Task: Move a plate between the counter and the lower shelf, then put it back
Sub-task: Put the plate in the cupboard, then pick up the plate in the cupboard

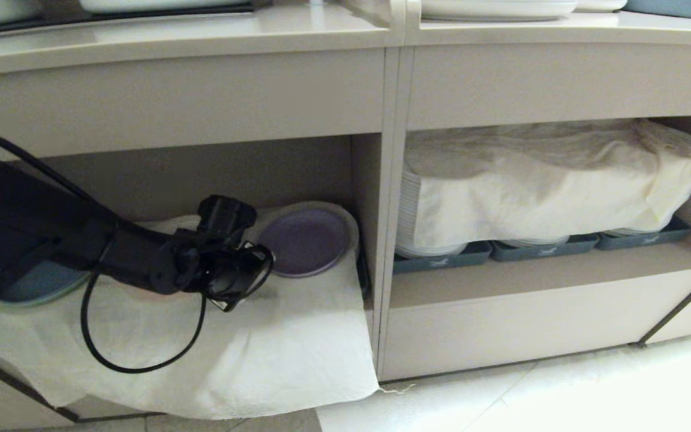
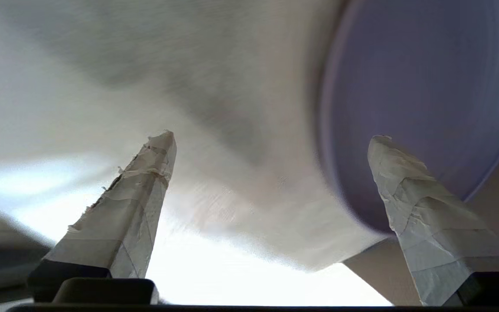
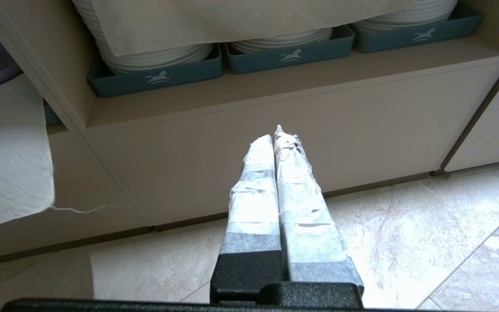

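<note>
The lavender plate (image 1: 305, 241) lies flat on the cream cloth (image 1: 273, 348) in the lower shelf (image 1: 364, 180), near its right wall. My left gripper (image 1: 248, 271) hovers just in front and left of the plate, apart from it. In the left wrist view the left gripper (image 2: 271, 138) is open, with nothing between its taped fingers (image 2: 145, 182), and the plate (image 2: 418, 86) lies beyond one fingertip. The counter (image 1: 171, 36) runs above the shelf. My right gripper (image 3: 275, 136) is shut and empty, parked low over the floor in front of the right cubby.
A blue plate (image 1: 39, 282) sits at the shelf's left, partly behind my arm. The right cubby holds stacked white plates (image 1: 423, 240) in grey-blue trays (image 1: 441, 261) under a cloth (image 1: 537, 180). White dishes (image 1: 495, 7) stand on the counter. Tiled floor (image 1: 561, 390) lies below.
</note>
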Motion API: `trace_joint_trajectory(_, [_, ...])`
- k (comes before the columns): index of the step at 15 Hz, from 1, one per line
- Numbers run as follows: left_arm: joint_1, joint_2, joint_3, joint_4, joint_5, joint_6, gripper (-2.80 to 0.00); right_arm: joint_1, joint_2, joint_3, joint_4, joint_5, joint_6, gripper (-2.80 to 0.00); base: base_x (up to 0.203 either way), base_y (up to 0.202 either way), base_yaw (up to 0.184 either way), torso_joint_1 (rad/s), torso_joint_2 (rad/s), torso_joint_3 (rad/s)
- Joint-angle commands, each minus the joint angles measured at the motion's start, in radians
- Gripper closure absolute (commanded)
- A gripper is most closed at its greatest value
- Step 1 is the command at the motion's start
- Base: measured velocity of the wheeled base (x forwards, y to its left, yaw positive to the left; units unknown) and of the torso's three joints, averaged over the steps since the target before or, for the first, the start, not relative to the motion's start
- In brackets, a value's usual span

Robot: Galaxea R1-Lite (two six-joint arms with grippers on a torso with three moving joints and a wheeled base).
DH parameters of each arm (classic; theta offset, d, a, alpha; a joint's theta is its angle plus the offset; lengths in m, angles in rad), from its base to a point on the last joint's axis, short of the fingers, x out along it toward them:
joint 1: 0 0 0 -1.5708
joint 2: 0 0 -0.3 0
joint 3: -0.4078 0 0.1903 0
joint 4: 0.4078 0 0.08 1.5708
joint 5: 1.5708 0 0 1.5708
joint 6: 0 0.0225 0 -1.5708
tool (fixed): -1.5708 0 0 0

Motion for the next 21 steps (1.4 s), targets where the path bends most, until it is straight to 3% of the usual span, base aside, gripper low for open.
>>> trace_joint_trajectory(1, [0.004,-0.050,0.043,-0.002,0.003,-0.007,-2.80,0.000,0.000,0.000,-0.001,0.000,0.000,0.00,0.000,0.000,0.000,0.000,0.00,0.000])
trace_joint_trajectory(11, [0.003,-0.222,0.272,-0.033,0.038,-0.009,-2.80,0.000,0.000,0.000,0.000,0.000,0.000,0.00,0.000,0.000,0.000,0.000,0.00,0.000])
trace_joint_trajectory(12, [0.002,-0.239,0.304,-0.067,0.040,-0.007,0.00,0.001,0.000,0.000,-0.001,0.000,0.000,0.00,0.000,0.000,0.000,0.000,0.00,0.000])
trace_joint_trajectory(14, [0.004,-0.270,0.365,-0.124,0.043,0.002,0.00,0.000,0.000,0.000,-0.001,0.000,0.000,0.00,0.000,0.000,0.000,0.000,0.00,0.000])
trace_joint_trajectory(21, [0.003,-0.411,0.543,-0.127,0.038,0.008,0.00,0.000,0.001,0.000,0.000,0.000,0.000,0.00,0.000,0.000,0.000,0.000,0.00,0.000])
